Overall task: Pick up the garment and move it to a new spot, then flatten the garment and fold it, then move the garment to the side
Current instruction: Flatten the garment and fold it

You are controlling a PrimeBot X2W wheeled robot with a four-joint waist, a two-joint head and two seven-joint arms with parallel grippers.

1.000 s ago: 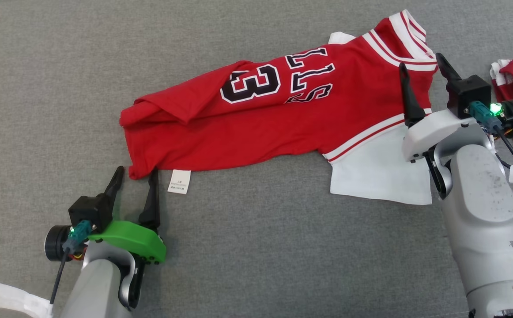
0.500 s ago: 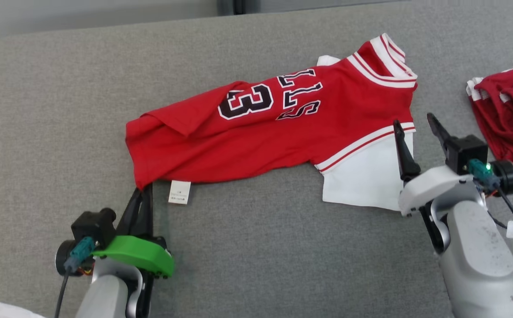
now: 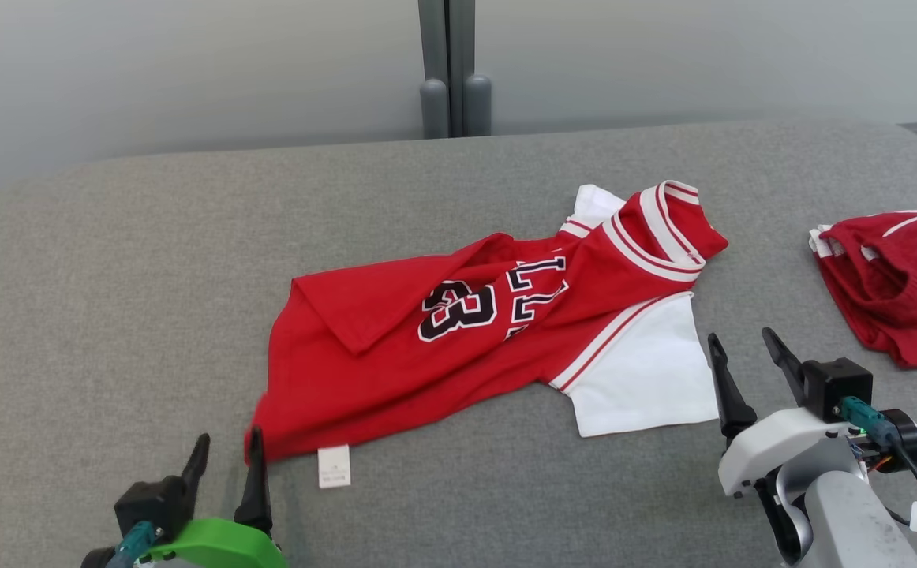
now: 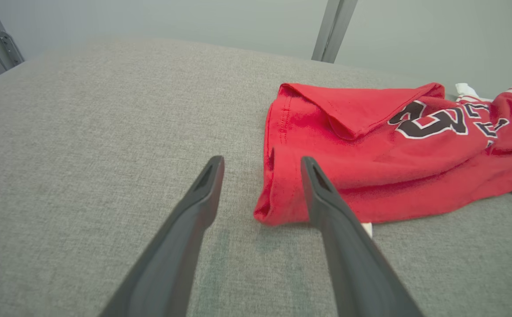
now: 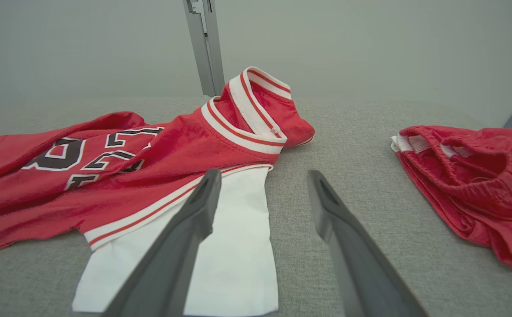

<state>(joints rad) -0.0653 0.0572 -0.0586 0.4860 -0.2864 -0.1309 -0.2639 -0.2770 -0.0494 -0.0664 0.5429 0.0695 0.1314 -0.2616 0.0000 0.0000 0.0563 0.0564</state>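
Light: bright, even and soft over the whole desk, falling from above; no glare anywhere.
Shadows: weak; a thin dark line under the near hem of the garment, and a dull patch on the desk below the left end effector.
Head view: sharp from the near edge to the far edge.
Wrist views: wide-angle; the desk's far edge bows, the post leans, and the right end effector goes soft toward the bottom edge.
Colour: the red is heavily saturated and slightly grainy.
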